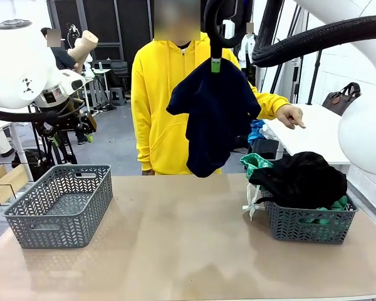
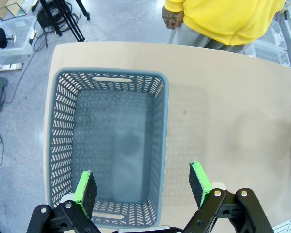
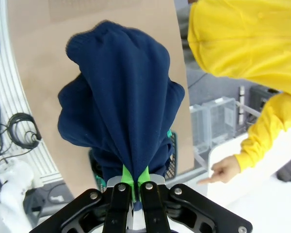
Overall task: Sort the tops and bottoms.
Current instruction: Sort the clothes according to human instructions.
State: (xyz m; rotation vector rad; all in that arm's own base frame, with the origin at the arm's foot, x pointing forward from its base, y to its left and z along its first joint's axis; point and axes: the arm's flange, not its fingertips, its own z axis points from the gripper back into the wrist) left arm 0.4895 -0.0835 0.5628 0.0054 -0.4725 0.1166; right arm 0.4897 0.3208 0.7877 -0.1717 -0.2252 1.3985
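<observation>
The right hand (image 1: 216, 64) hangs high above the middle of the bench (image 1: 188, 244), its green pads pinched tight on a fold of a dark navy garment (image 1: 213, 116). The cloth dangles free in the air in front of the person in the yellow hoodie (image 1: 160, 94), well clear of the bench top. In the right wrist view the same navy garment (image 3: 121, 107) drops away from the closed fingers (image 3: 128, 175) in long folds; whether it is a top or a bottom is hard to tell from its bunched shape.

The left hand (image 2: 143, 182) is open, its two green pads spread wide, and it hovers over the near end of a grey latticed basket (image 2: 63, 111) that has nothing in it. That basket (image 1: 59, 204) stands on the left part of the bench.

On the right part stands a second grey basket (image 1: 310, 226), heaped with a black garment (image 1: 301, 175) and, under and beside it, a bright green garment (image 1: 255, 163) with white cords (image 1: 252, 204) hanging over the basket's left rim.

The person's hand (image 1: 291, 116) points down and to the right, toward the white table behind the full basket.
</observation>
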